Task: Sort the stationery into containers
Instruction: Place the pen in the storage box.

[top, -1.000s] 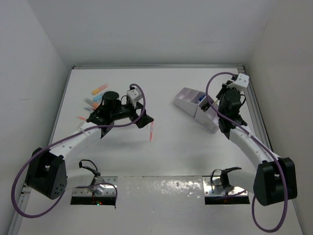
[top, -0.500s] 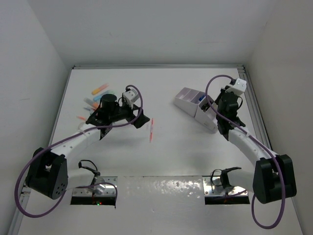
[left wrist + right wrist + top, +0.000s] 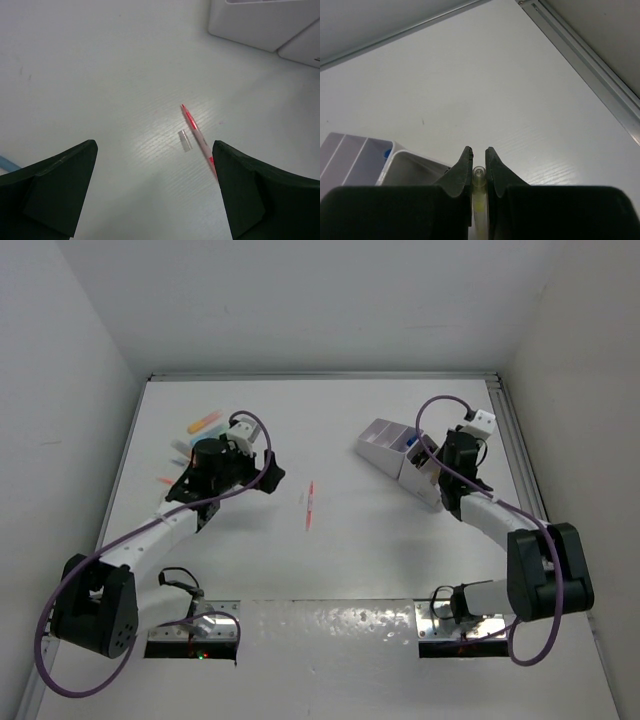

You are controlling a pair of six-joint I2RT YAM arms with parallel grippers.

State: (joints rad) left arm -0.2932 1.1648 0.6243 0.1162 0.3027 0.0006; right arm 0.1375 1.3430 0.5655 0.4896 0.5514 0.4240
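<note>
**A:** Where's the right claw (image 3: 477, 152)?

**B:** It's pinching a yellow highlighter (image 3: 478, 176) near its end, fingers almost pressed together. It sits right beside the organiser (image 3: 405, 167), at the edge of an open compartment. A blue-capped piece (image 3: 387, 153) already sits inside.

**A:** And the left claw (image 3: 154, 147)?

**B:** Spread wide, empty, hovering above the desk (image 3: 75, 65). The red pen (image 3: 195, 131) lies flat just ahead, nearer the finger on the view's right. A tiny clear piece (image 3: 185, 141) lies beside it; I can't tell what it is.

**A:** How would the pen handle?

**B:** I'd judge it light, stiff and smooth, so likely to roll or skid. Being so thin, it wants the fingers down at the desk, closing across the barrel near its middle so it doesn't pivot.

**A:** The highlighter?

**B:** Rigid, slick plastic, and light. Gripped by the end it could swing, but a drop into the compartment shouldn't harm it.

**A:** What's left?

**B:** An orange highlighter (image 3: 205, 422) and others at the desk's far left.
</note>
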